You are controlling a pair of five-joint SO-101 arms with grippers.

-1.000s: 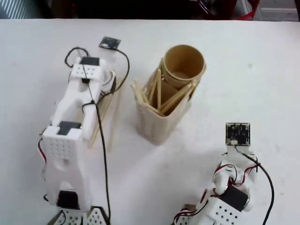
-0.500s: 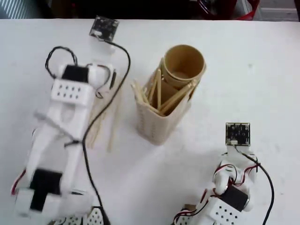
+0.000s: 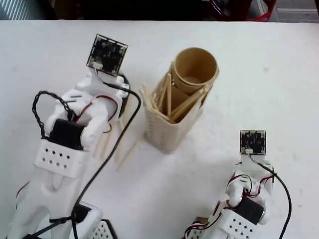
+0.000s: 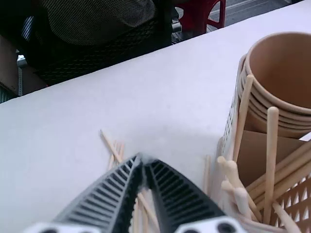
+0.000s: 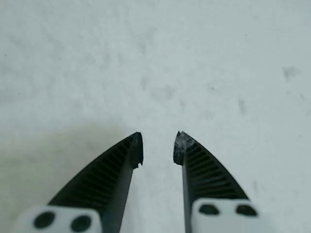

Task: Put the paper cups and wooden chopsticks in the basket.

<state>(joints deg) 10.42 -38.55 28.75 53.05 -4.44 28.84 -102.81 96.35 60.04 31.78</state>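
A cream lattice basket (image 3: 167,132) stands mid-table with stacked paper cups (image 3: 194,67) and several wooden chopsticks (image 3: 169,99) in it. Loose chopsticks (image 3: 130,151) lie on the table just left of the basket, one of them slanted against its foot. My left arm (image 3: 75,129) hangs over these loose sticks. Its gripper (image 4: 141,159) is shut, and the loose chopsticks (image 4: 111,145) lie on the table beneath it, beside the cups (image 4: 282,73) and the basket wall (image 4: 296,199). The right gripper (image 5: 158,143) is open over bare table, near the front right.
The right arm (image 3: 249,199) rests at the front right with its wrist camera board (image 3: 252,142) right of the basket. A black cable (image 3: 112,144) trails from the left arm across the loose sticks. White tabletop spreads behind and to the right of the basket.
The left arm swung out over the loose chopsticks, then drew back toward the front with its wrist turned. One chopstick now lies slanted by the basket. The right arm has kept still.
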